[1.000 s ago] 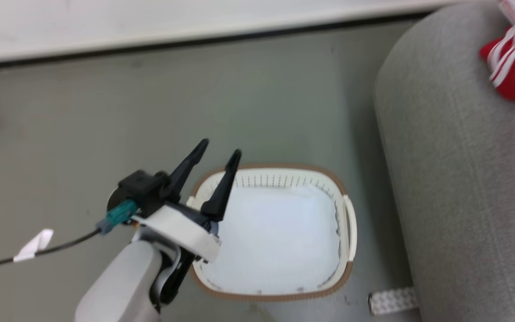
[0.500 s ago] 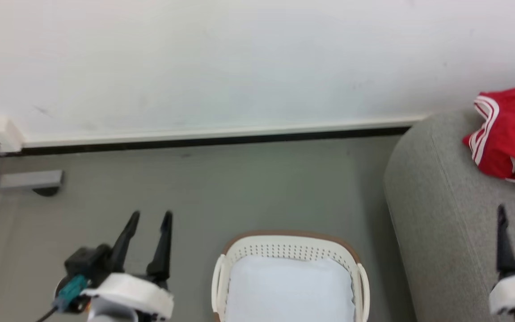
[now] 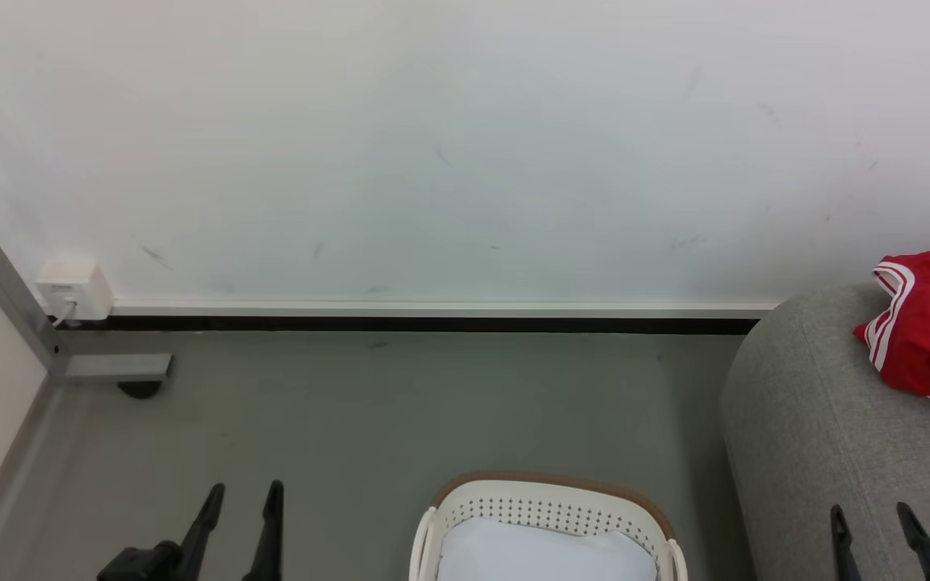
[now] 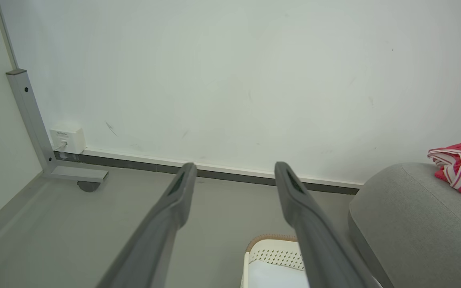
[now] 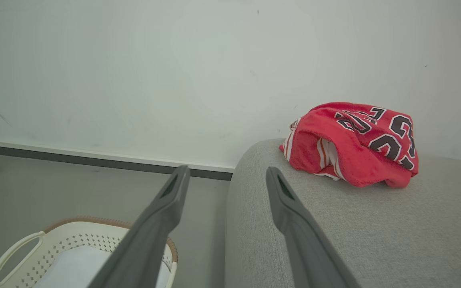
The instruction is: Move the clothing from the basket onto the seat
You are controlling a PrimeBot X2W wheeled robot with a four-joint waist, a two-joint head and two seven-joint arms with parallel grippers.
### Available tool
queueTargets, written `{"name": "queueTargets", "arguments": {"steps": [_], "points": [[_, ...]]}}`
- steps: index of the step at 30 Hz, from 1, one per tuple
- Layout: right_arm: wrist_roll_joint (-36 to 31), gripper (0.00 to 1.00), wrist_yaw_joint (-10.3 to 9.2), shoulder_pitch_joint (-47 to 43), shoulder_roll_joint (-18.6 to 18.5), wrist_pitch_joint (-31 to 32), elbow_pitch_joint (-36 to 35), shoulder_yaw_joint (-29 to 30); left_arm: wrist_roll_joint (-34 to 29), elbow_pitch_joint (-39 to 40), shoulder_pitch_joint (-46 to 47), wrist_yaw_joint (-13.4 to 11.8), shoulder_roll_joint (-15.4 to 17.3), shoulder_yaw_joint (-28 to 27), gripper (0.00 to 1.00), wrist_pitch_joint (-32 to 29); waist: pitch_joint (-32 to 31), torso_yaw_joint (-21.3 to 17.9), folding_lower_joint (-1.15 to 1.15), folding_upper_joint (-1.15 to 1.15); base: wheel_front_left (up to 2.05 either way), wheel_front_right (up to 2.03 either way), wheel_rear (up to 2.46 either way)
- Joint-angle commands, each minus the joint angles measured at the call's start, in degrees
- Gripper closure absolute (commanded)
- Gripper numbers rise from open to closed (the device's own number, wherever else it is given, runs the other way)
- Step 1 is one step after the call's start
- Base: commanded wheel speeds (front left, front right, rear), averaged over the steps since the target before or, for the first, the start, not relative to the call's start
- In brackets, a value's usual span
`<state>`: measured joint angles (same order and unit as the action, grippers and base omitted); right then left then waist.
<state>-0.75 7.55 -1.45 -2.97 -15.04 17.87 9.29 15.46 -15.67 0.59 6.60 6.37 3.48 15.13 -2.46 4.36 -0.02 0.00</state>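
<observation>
Seat (image 5: 374, 240), jersey (image 5: 334, 160) atop, right wrist: lettering (image 5: 379, 141), perhaps numerals

Clothing up on the seat, basket down on the floor beside it.
The clothing (image 3: 929, 327) lies on the seat (image 3: 804, 436) toward its back edge by the wall (image 3: 433, 145). The basket (image 3: 546, 507) stands on the floor (image 3: 400, 403) just left of the seat's left edge, with a cloth (image 3: 542, 557) inside it. Far left, a socket box (image 3: 73, 289) sits at the wall's foot beside a metal frame (image 3: 5, 294). The left gripper (image 3: 246, 486) hangs over the floor left of the basket, and the right gripper (image 3: 869, 510) hangs over the seat's front.
</observation>
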Motion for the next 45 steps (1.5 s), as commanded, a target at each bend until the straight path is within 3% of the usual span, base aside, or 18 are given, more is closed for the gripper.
{"name": "queueTargets", "arguments": {"steps": [1, 15, 16, 21, 45], "points": [[1.1, 0.0, -0.13, -1.0, 0.1, -0.2, -0.2, -0.8, -0.8, -0.4, -0.8, 0.3, -0.2, -0.5, 0.0, 0.0, -0.2, -0.1, 0.02, 0.0, 0.0, 0.0, 0.0], [3.8, 0.0, -0.13, -1.4, 0.1, -0.2, 0.5, -3.0, -1.3, -2.8, 0.2, 0.9, -0.8, 0.1, 0.0, 0.0, -0.8, -1.3, 0.02, 0.0, 0.0, 0.0, 0.0], [3.5, 1.0, 0.01, -1.0, 0.1, 0.0, 0.6, -3.1, -1.2, -2.7, 0.1, 0.8, -1.0, 0.5, 1.0, 0.0, -0.8, -1.3, 0.02, 0.0, 0.0, 0.0, 0.0], [4.3, 1.0, 0.01, -1.2, 0.8, 0.7, 2.9, -3.0, -0.3, -4.8, -1.0, 0.8, -1.7, 0.7, 1.0, -0.3, -0.8, -1.3, 0.02, 0.0, 0.0, 0.0, 0.0], [30.2, 1.0, -0.01, 1.6, 0.5, 6.8, 0.8, -3.0, 22.2, -2.9, 1.2, 0.8, -2.2, -2.5, 1.0, -6.6, -0.2, -1.9, 0.02, 0.0, 0.0, 0.0, 0.0]]}}
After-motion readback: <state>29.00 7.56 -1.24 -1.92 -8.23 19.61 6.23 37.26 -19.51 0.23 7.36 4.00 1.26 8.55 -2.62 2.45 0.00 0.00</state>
